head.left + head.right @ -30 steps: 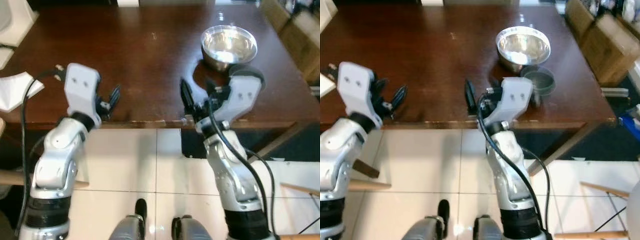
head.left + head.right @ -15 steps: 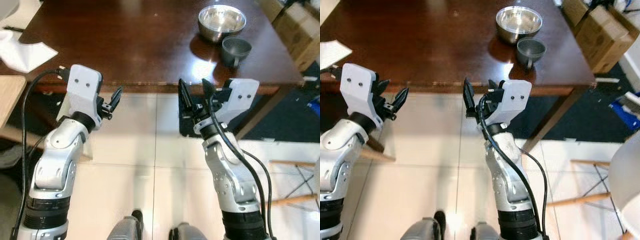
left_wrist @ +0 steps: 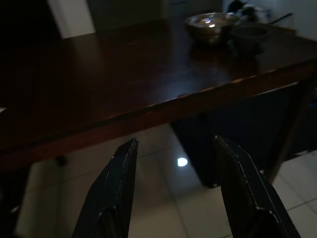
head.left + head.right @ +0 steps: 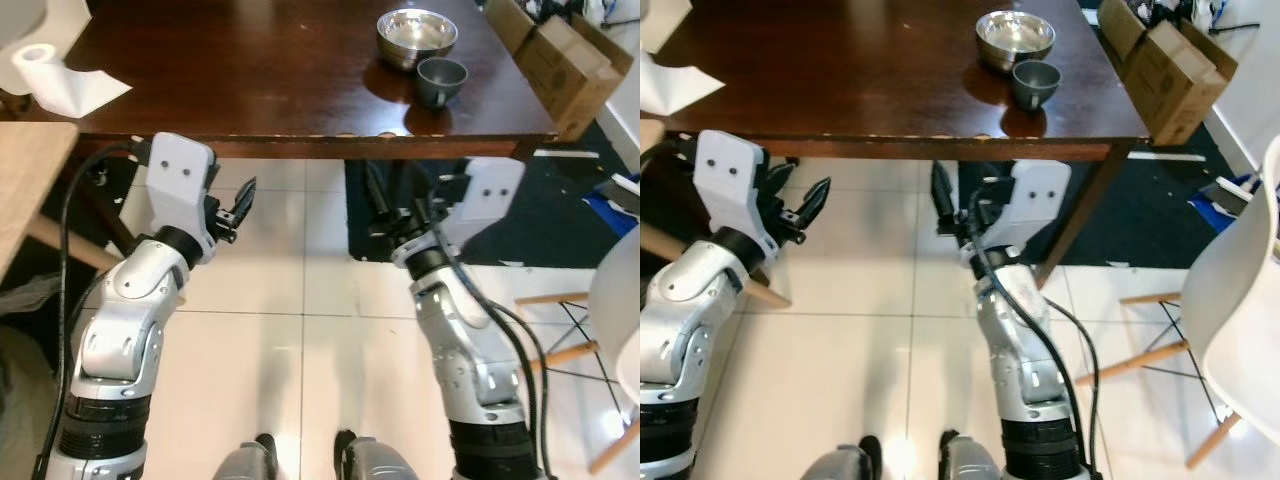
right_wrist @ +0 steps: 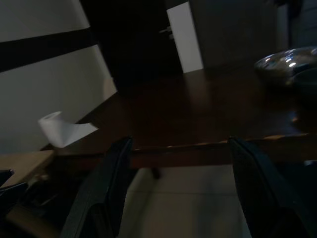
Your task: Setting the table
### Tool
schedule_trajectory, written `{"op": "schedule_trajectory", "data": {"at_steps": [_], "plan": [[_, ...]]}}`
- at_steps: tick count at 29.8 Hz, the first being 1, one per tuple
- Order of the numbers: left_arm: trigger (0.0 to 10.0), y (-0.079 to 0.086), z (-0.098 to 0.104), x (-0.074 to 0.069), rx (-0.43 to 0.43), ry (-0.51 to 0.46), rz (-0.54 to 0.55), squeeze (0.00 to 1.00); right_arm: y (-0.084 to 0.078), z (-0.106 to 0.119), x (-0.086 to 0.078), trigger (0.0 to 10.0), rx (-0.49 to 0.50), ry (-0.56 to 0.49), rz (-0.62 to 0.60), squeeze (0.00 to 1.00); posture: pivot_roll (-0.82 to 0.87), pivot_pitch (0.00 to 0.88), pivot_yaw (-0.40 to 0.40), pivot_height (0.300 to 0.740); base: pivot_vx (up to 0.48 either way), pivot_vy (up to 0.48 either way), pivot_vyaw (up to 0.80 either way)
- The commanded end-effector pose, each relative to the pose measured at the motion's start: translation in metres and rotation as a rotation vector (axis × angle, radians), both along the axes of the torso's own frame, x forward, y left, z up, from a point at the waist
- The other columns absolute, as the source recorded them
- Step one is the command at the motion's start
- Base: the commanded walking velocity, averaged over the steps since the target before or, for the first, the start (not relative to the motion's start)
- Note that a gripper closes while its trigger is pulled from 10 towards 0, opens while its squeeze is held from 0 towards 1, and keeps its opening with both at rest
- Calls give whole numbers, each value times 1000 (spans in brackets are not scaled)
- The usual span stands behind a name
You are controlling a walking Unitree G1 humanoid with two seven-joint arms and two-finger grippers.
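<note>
- A shiny metal bowl (image 4: 417, 37) stands on the far right part of the dark wooden tabletop (image 4: 250, 70), away from the near edge.
- A small dark grey cup (image 4: 441, 80) sits just beside the bowl, on the side nearer the robot, close to the tabletop's right edge.
- At the far left of the tabletop lies a roll of white paper (image 4: 42, 68) with a loose sheet trailing from it.
- The left pincer (image 4: 235, 207) hangs in the air below the tabletop's near edge, over the white tiled floor (image 4: 290, 330); its two black fingers (image 3: 116, 188) stand well apart with nothing between them.
- The right pincer (image 4: 395, 205) is likewise held over the floor in front of the tabletop, fingers (image 5: 106, 183) spread wide and holding nothing.
- A dark mat (image 4: 545, 215) lies on the floor under the tabletop's right side.
- Cardboard boxes (image 4: 560, 60) stand to the right of the tabletop.
- A white chair (image 4: 1240, 290) with wooden legs is at the right.
- A light wooden surface (image 4: 25, 180) shows at the left.
</note>
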State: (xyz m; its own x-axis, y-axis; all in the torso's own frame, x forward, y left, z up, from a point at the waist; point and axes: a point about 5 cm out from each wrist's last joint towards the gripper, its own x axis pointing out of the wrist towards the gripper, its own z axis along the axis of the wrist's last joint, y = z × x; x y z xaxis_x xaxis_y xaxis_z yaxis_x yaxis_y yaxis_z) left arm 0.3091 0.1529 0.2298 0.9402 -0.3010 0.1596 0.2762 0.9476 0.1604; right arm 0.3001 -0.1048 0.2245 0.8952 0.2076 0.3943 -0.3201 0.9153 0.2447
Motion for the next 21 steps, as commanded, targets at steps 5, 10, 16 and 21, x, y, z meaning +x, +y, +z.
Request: {"op": "schedule_trajectory", "data": {"at_steps": [5,10,16,21], "plan": [[10000,3,-4,-2,7,14,15,0,0,0,0,10000,10,10,11,0,-70,136,61,740,0,0,794],[10000,2,-5,-2,7,16,15,0,0,0,0,10000,6,11,14,0,-72,133,60,740,0,0,794],[10000,2,-6,-1,10,17,20,0,0,-1,0,10000,2,13,19,0,-71,125,59,740,0,0,794],[10000,2,-7,-1,13,18,21,0,0,0,1,10000,0,11,20,0,-70,122,59,740,0,0,794]]}}
